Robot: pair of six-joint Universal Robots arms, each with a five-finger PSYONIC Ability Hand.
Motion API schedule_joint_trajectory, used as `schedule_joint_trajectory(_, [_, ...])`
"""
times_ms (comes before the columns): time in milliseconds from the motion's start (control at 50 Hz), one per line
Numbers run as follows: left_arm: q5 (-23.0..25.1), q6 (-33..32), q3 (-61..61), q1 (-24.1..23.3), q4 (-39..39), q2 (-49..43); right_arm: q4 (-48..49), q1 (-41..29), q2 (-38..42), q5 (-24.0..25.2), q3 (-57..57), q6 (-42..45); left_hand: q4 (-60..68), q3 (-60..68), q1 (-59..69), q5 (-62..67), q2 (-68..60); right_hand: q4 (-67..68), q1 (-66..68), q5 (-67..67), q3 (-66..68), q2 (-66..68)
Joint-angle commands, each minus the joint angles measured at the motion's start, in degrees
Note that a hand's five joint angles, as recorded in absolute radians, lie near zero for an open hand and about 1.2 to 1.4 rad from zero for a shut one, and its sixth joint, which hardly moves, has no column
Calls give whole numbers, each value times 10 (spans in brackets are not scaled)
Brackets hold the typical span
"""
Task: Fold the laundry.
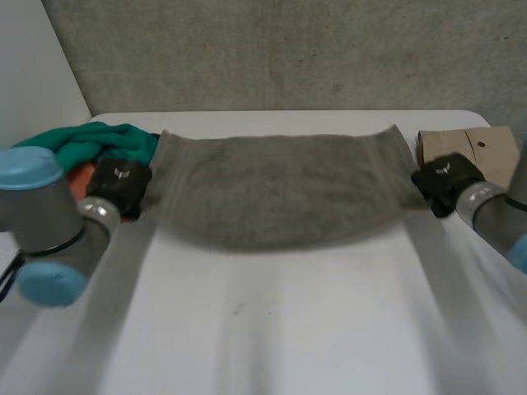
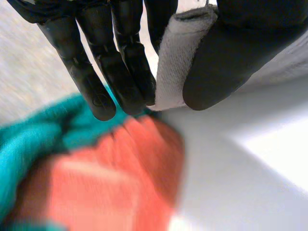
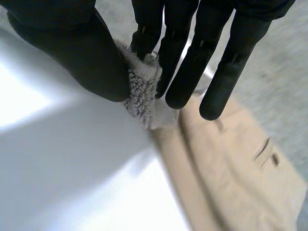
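1. The grey towel [image 1: 280,193] hangs spread out widthways between the two hands over the far half of the white desk [image 1: 272,329]. Its far edge runs nearly straight from hand to hand, and its near edge sags in a shallow curve.
2. The left hand [image 1: 122,183] is at the towel's left end. In the left wrist view the hand [image 2: 226,57] is clamped on the towel [image 2: 178,57], with the thumb pressing a folded edge of the cloth against the straight fingers [image 2: 120,67].
3. The right hand [image 1: 445,179] is at the towel's right end. In the right wrist view the hand [image 3: 72,43] is also clamped on the towel [image 3: 142,89], with a bunched bit of the fluffy edge pinched between the thumb and the fingers [image 3: 187,62].
4. A green cloth [image 1: 99,140] lies crumpled at the desk's far left, just beside the left hand, and an orange cloth [image 1: 82,177] lies against it. In the left wrist view both lie beyond the fingertips, the green cloth [image 2: 29,139] alongside the orange one [image 2: 110,178], with bare desk [image 2: 240,183] next to them.
5. A tan cardboard box stands at the desk's far right, just behind the right hand. In the right wrist view it [image 3: 231,168] lies under the fingertips, next to bare desk [image 3: 72,168].
6. A grey wall [image 1: 288,49] stands behind the desk.
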State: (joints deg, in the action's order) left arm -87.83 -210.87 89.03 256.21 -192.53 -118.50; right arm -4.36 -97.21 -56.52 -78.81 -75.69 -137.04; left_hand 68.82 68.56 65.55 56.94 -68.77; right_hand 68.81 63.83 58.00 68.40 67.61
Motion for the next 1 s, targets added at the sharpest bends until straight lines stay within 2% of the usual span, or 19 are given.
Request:
schedule_joint_trajectory(20, [6, -47, 179, 18, 174, 207, -123, 59, -188, -3, -163, 108, 112, 114, 145, 131, -112, 112, 162, 120, 116, 124])
schedule_joint_trajectory(60, [13, -82, 215, 21, 215, 259, -159, 88, -235, 3, -210, 170, 112, 114, 145, 131, -112, 112, 162, 120, 116, 124])
schedule_joint_trajectory(120, [27, -122, 234, 27, 233, 283, -192, 109, -259, 7, -247, 226, 112, 114, 145, 131, -112, 112, 162, 120, 116, 124])
schedule_joint_trajectory(160, [32, -136, 236, 25, 232, 282, -193, 112, -258, 11, -257, 230, 112, 114, 145, 131, -112, 112, 162, 120, 116, 124])
schedule_joint_trajectory(260, [36, -133, 208, 27, 197, 246, -138, 105, -249, 17, -253, 175, 112, 114, 145, 131, -112, 112, 162, 120, 116, 124])
schedule_joint_trajectory(320, [29, -110, 166, 13, 126, 184, -31, 90, -178, 16, -210, 109, 112, 114, 145, 131, -112, 112, 162, 120, 116, 124])
schedule_joint_trajectory(420, [18, -43, 65, -5, 45, 91, 50, 44, -104, 9, -136, 64, 112, 114, 145, 131, -112, 112, 162, 120, 116, 124])
schedule_joint_trajectory(480, [4, -28, 21, -8, 37, 44, 73, 19, -52, -5, -77, 56, 112, 114, 145, 131, -112, 112, 162, 120, 116, 124])
schedule_joint_trajectory(560, [-52, -26, -72, -17, 38, -33, 93, 4, 16, -27, -3, 53, 112, 114, 145, 131, -112, 112, 162, 120, 116, 124])
schedule_joint_trajectory(660, [-98, -28, -157, -35, 37, -102, 126, -14, 86, -33, 73, 54, 112, 114, 145, 131, -112, 112, 162, 120, 116, 124])
schedule_joint_trajectory(760, [-113, -29, -227, -35, 37, -152, 146, -22, 159, -44, 155, 56, 112, 114, 145, 131, -112, 112, 162, 120, 116, 124])
schedule_joint_trajectory(880, [-115, -32, -303, -40, 38, -203, 148, -32, 210, -73, 231, 58, 112, 114, 145, 131, -112, 112, 162, 120, 116, 124])
schedule_joint_trajectory(900, [-117, -32, -308, -43, 38, -206, 148, -37, 219, -80, 243, 59, 112, 114, 145, 131, -112, -152, -103, -144, -148, -140])
schedule_joint_trajectory(920, [-117, -31, -309, -47, 38, -206, 148, -40, 222, -80, 248, 60, -23, -20, 10, -4, 22, -415, -365, -407, -411, -403])
schedule_joint_trajectory(940, [-117, -31, -310, -49, 38, -206, 148, -40, 224, -79, 250, 60, -189, -186, -156, -170, 189, -588, -538, -580, -584, -576])
schedule_joint_trajectory(960, [-118, -32, -311, -53, 37, -206, 150, -42, 226, -79, 251, 59, -309, -306, -276, -290, 308, -588, -538, -580, -584, -576])
schedule_joint_trajectory(980, [-120, -31, -314, -55, 35, -204, 154, -42, 222, -79, 253, 54, -520, -517, -487, -501, 519, -588, -538, -580, -584, -576])
schedule_joint_trajectory(1000, [-124, -31, -314, -55, 35, -202, 157, -43, 220, -80, 253, 52, -588, -586, -555, -569, 588, -588, -538, -580, -584, -576])
